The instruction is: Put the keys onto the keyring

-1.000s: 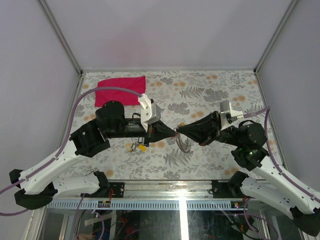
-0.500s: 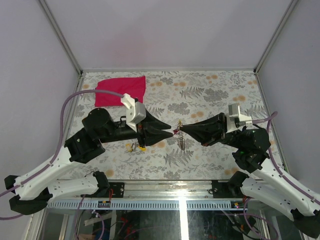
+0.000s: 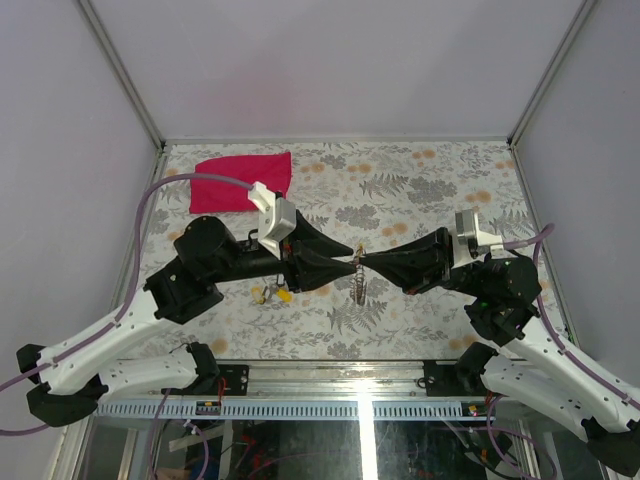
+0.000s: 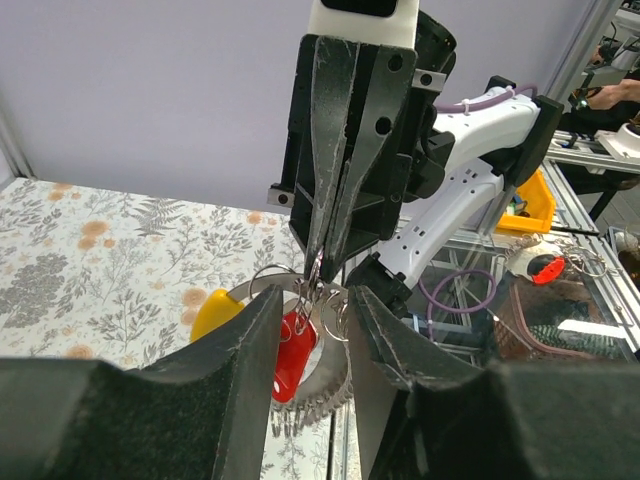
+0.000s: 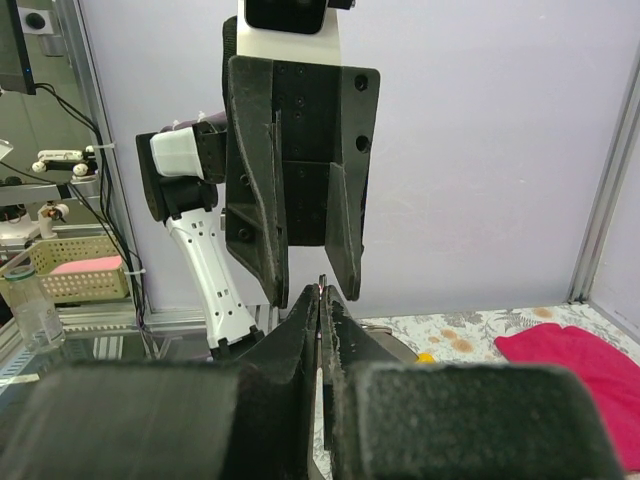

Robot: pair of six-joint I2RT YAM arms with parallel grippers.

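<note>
Above the middle of the flower-patterned bench [image 3: 430, 180] the two arms meet tip to tip. The right gripper [image 3: 366, 262] has its jaws pressed fully together on the keyring [image 4: 318, 270], pinching the thin wire loop at their very tips. From the loop a red-headed key [image 4: 290, 355] hangs, and the silvery chain [image 3: 360, 290] dangles at 6 o'clock, clear of the bench in the overhead view. The left gripper [image 3: 353, 258] faces it with jaws partly apart, one finger on each side of the loop and the red head, gripping neither. A yellow head [image 4: 215, 310] shows just beside the red one at 12 o'clock; whether it is on the ring cannot be told. More keys [image 3: 274, 293] lie on the bench under the left arm, at about 8 o'clock from the tips. A red cloth [image 3: 240, 180] lies flat at 11 o'clock.
</note>
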